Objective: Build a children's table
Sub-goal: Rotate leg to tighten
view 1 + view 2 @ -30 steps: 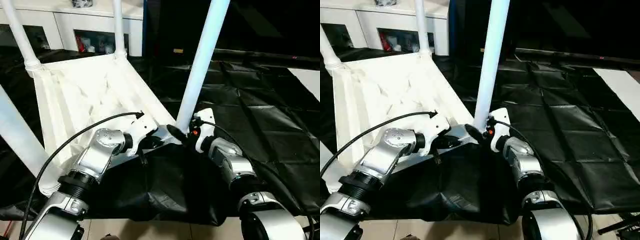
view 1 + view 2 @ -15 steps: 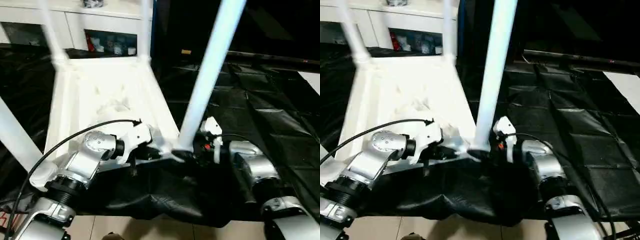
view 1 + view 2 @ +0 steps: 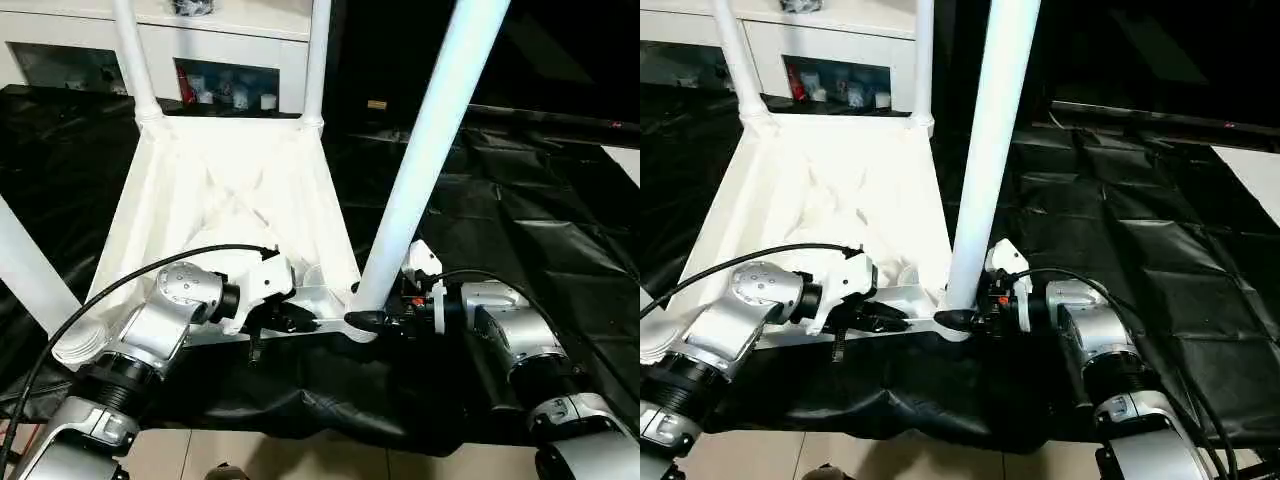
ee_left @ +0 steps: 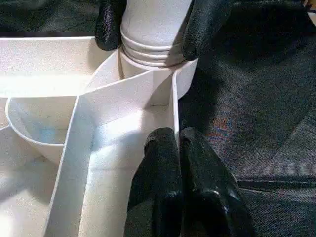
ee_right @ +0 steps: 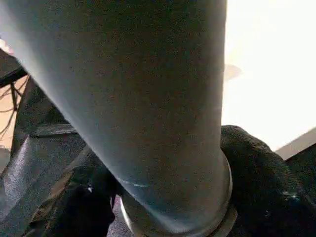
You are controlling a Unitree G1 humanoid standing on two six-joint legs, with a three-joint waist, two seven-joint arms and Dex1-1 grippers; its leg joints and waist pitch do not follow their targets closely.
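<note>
The children's table lies upside down on black sheeting, its ribbed white top [image 3: 230,190] facing up. Two far legs [image 3: 130,60] [image 3: 318,60] and a near left leg [image 3: 25,270] stand in their corner sockets. The near right leg [image 3: 420,160] rises from the socket between my arms. My right gripper [image 3: 372,316] holds the base of this leg, one black finger [image 4: 205,24] on each side of its ringed collar. My left gripper [image 4: 175,140] is shut on the thin wall of the top's near rim, just beside that socket.
A white cabinet [image 3: 230,40] with glass doors stands behind the table. Black sheeting [image 3: 520,220] covers the floor to the right and bunches up under the table's near edge. A strip of light floor [image 3: 250,460] runs along the front.
The camera has swung, so the table top now looks squarer. My right gripper's fingers have drawn in against the leg's base and its forearm has swung out to the right. My left gripper kept its hold on the rim.
</note>
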